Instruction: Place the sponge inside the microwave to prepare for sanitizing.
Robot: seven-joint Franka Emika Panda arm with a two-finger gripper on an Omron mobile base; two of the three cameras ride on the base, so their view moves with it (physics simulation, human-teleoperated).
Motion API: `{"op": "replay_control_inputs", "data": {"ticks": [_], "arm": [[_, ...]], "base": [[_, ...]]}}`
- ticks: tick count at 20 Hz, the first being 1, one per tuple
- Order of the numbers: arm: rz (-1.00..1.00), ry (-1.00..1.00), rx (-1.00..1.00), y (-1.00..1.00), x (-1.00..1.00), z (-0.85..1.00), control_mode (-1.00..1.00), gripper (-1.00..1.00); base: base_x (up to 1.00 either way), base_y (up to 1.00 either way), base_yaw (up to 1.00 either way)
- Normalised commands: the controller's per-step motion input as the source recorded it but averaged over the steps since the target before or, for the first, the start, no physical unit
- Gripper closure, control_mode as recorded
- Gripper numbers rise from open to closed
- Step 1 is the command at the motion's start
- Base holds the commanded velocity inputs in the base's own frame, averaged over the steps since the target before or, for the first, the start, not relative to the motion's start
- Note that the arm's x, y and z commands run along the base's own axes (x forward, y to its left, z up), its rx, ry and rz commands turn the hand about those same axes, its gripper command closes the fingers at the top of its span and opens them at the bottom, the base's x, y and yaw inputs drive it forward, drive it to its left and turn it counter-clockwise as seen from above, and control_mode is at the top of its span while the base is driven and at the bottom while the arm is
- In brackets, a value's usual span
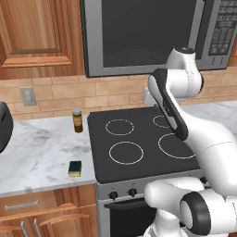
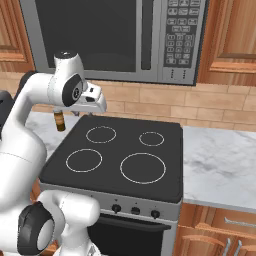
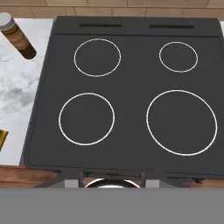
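The sponge, a yellow block with a dark green top, lies on the marble counter left of the stove, near the front edge. In the hand view only a sliver of the sponge shows at the left border. The microwave hangs above the stove with its dark glass door shut and its keypad on the right. My gripper hovers high over the front middle of the stovetop, pointing down, well right of the sponge and below the microwave. Its fingers are visible at the bottom of the hand view.
A black stovetop with white rings lies under the hand. A brown spice jar stands at the back of the left counter. A dark appliance sits at the far left. Marble counter extends to the right of the stove.
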Motion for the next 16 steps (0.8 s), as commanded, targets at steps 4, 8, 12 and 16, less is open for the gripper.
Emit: {"op": "replay_control_inputs", "data": {"ticks": [4,8,12,16], "arm": [[0.00,-0.02,0.00,0.00,-0.25,0.00,-1.00,-1.00],[-0.17,-0.03,-0.04,-0.42,-0.43,0.14,-1.00,-1.00],[-0.17,-0.20,0.00,-0.76,-0.14,0.70,-1.00,-1.00],[-0.10,-0.27,0.03,-0.76,0.00,0.99,-1.00,-1.00]], "base": [[0.00,0.00,0.00],[0.00,0.00,0.00],[0.00,0.00,0.00],[0.00,0.00,0.00]]}}
